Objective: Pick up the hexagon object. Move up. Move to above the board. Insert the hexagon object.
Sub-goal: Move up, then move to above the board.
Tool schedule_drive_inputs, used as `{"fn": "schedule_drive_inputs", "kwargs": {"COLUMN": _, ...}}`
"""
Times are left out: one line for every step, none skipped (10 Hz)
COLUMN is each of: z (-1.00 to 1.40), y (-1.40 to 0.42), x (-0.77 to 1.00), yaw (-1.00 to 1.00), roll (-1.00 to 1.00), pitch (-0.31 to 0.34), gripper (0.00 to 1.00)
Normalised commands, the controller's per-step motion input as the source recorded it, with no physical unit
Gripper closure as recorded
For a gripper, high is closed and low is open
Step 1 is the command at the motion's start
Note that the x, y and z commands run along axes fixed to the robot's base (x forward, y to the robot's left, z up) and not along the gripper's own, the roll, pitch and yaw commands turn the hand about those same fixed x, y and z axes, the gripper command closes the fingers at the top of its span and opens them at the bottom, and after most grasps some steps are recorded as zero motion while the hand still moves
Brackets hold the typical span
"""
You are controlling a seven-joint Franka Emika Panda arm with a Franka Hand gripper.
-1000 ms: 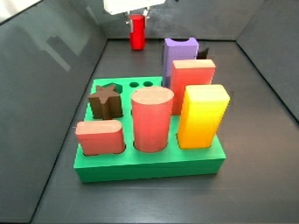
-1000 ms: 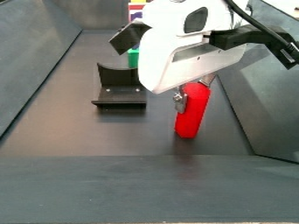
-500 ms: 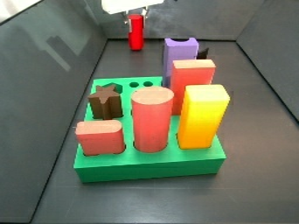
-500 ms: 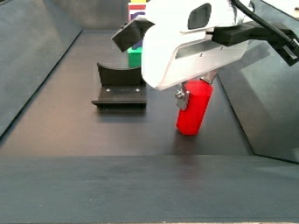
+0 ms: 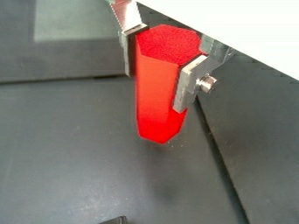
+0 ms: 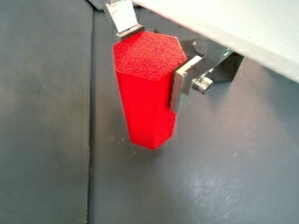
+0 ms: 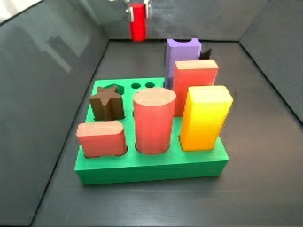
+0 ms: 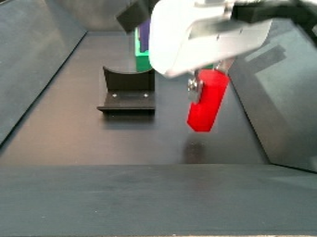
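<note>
Dark grey flooring with sloped grey walls surrounds everything. Nearest in a side view sits the board [image 7: 151, 165], bright green, carrying a salmon square block [image 7: 101, 139], a fat salmon cylinder [image 7: 154, 121], a yellow block [image 7: 205, 116], a brown star peg [image 7: 106, 102], a red-orange block [image 7: 190, 75] and a purple peg [image 7: 182, 50]. Beyond it, well apart at the far end, the gripper [image 7: 138, 7] is clamped on the hexagon object [image 7: 138, 24]. In both wrist views the silver fingers [image 5: 190, 80] [image 6: 186, 77] press opposite faces of the red prism [image 5: 160, 83] [image 6: 149, 90]. In a side view the peg [image 8: 207, 101] hangs clear of the floor, with the fixture [image 8: 125, 93] standing beyond.
</note>
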Motion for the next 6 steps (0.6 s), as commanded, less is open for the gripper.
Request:
{"fn": "schedule_drive_inputs", "kwargs": {"z": 0.27, "y": 0.0, "x": -0.03, "yaw": 0.0, "roll": 0.09, "pitch": 0.068, "gripper": 1.0}}
{"fn": "schedule_drive_inputs", "kwargs": {"z": 1.0, "y": 0.01, "x": 0.07, "yaw": -0.15, "roll": 0.08, "pitch": -0.081, "gripper": 1.0}}
{"fn": "schedule_drive_inputs", "kwargs": {"z": 1.0, "y": 0.01, "x": 0.06, "yaw": -0.14, "roll": 0.08, "pitch": -0.058, "gripper": 1.0}}
{"fn": "schedule_drive_inputs", "kwargs": {"z": 1.0, "y": 0.01, "x": 0.06, "yaw": -0.12, "roll": 0.08, "pitch": -0.03, "gripper": 1.0}}
{"fn": "schedule_drive_inputs", "kwargs": {"z": 1.0, "y": 0.01, "x": 0.05, "yaw": -0.07, "roll": 0.06, "pitch": 0.02, "gripper": 1.0}}
{"fn": "schedule_drive_inputs", "kwargs": {"z": 1.0, "y": 0.01, "x": 0.05, "yaw": -0.04, "roll": 0.06, "pitch": 0.059, "gripper": 1.0}}
